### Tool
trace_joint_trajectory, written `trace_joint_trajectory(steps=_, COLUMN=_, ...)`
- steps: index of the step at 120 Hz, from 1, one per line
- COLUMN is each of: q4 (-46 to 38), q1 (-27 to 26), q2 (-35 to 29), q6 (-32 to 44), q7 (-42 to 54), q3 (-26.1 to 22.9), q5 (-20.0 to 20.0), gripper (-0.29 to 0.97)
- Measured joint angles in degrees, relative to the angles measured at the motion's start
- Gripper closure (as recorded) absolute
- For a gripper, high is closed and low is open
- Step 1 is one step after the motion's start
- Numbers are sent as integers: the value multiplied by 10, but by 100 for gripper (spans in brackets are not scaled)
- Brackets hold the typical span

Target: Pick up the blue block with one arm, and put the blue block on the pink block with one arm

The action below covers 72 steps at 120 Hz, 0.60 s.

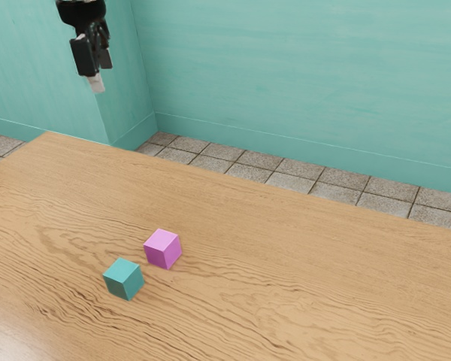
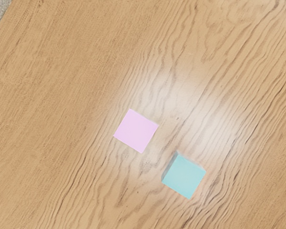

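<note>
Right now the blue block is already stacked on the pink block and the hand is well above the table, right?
Not stacked. The blue block lies on the table beside the pink block, with a gap between them; the exterior view shows it. The hand is well above the table.

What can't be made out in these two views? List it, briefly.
Arm above the hand: exterior view, cut off by the top edge.
Pink block, sides: wrist view, hidden under its own top face.
Blue block, far faces: exterior view, hidden by the block itself.
Table, near edge: exterior view, cut off by the lower edge.
</note>
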Motion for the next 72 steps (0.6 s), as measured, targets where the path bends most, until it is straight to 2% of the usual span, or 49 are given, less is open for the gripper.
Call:
trace_joint_trajectory(steps=17, q4=-2, q1=-35, q2=5, q6=-4, q7=-1, q3=-6, q5=-3, gripper=0)
trace_joint_trajectory(steps=24, q4=-24, q1=-46, q2=-12, q6=-5, q7=4, q3=-3, q5=-2, gripper=0)
trace_joint_trajectory(steps=32, q4=-102, q1=-51, q2=-70, q6=-5, q7=9, q3=8, q5=0, gripper=0)
trace_joint_trajectory(steps=40, q4=-235, q1=-76, q2=-150, q6=17, q7=19, q3=54, q5=10, gripper=0)
trace_joint_trajectory(steps=46, q4=-291, q1=-85, q2=-173, q6=38, q7=29, q3=68, q5=15, gripper=0)
trace_joint_trajectory(steps=61, q4=-343, q1=-85, q2=-188, q6=62, q7=45, q3=63, q5=13, gripper=0)
trace_joint_trajectory(steps=72, q4=-484, q1=-84, q2=-261, q6=114, q7=69, q3=59, q5=10, gripper=0)
